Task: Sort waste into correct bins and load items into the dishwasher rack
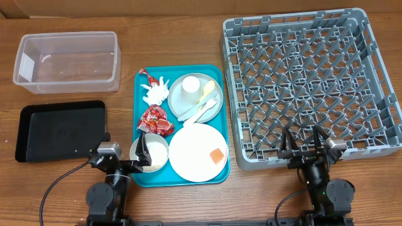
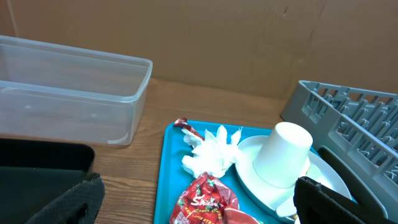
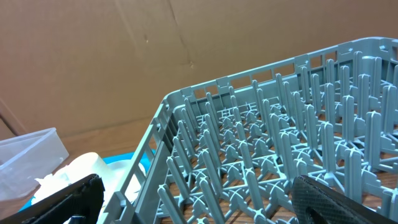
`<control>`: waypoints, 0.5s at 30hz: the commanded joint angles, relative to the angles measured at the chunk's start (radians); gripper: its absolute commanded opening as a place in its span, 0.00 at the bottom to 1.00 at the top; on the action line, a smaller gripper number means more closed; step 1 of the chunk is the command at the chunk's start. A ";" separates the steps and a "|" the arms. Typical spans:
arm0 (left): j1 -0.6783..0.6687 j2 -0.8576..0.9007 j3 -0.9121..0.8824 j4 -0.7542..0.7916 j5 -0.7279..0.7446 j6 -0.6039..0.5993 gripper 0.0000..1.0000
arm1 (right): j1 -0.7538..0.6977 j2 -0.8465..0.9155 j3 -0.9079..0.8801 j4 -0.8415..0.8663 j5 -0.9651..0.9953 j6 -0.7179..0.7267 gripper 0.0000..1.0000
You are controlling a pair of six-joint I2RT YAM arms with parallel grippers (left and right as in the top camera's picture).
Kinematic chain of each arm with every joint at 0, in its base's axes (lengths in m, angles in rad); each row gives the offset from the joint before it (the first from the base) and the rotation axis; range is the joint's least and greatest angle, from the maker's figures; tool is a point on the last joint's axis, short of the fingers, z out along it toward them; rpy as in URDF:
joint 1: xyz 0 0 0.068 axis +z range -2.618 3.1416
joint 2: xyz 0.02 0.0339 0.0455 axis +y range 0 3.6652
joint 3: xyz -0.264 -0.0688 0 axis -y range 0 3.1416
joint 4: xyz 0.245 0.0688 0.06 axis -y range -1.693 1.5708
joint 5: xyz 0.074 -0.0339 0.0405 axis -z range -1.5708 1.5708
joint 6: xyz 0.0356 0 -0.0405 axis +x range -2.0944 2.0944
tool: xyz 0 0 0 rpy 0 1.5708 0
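On the teal tray (image 1: 223, 119) lie a red wrapper (image 1: 155, 119) (image 2: 208, 199), a white napkin (image 1: 157, 91) (image 2: 211, 155), a grey plate (image 1: 182, 103) carrying an upturned white cup (image 1: 191, 91) (image 2: 283, 155) and a pale spoon and fork (image 1: 206, 100), a white plate (image 1: 195, 154) with an orange cube (image 1: 217, 155), and a white bowl (image 1: 156, 152). My left gripper (image 1: 125, 150) (image 2: 199, 210) stands open at the tray's near left corner, facing the wrapper. My right gripper (image 1: 303, 145) (image 3: 202, 210) is open over the near edge of the grey dishwasher rack (image 1: 308, 81) (image 3: 267, 143).
A clear plastic tub (image 1: 66, 59) (image 2: 74, 93) stands at the back left, with a shallow black tray (image 1: 59, 130) (image 2: 43, 158) in front of it. The rack's wall rises right beside the teal tray. A brown cardboard wall closes off the back.
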 commanded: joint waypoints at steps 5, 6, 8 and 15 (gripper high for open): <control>-0.005 -0.011 -0.007 0.002 -0.006 0.015 1.00 | -0.002 -0.010 -0.010 0.003 0.006 0.000 1.00; -0.005 -0.011 -0.007 0.002 -0.010 0.017 1.00 | -0.002 -0.010 -0.010 0.003 0.006 0.000 1.00; -0.005 -0.011 -0.007 0.006 0.021 -0.026 1.00 | -0.002 -0.010 -0.010 0.003 0.005 0.000 1.00; -0.006 -0.011 -0.006 0.032 0.310 -0.462 1.00 | -0.002 -0.010 -0.010 0.003 0.006 -0.001 1.00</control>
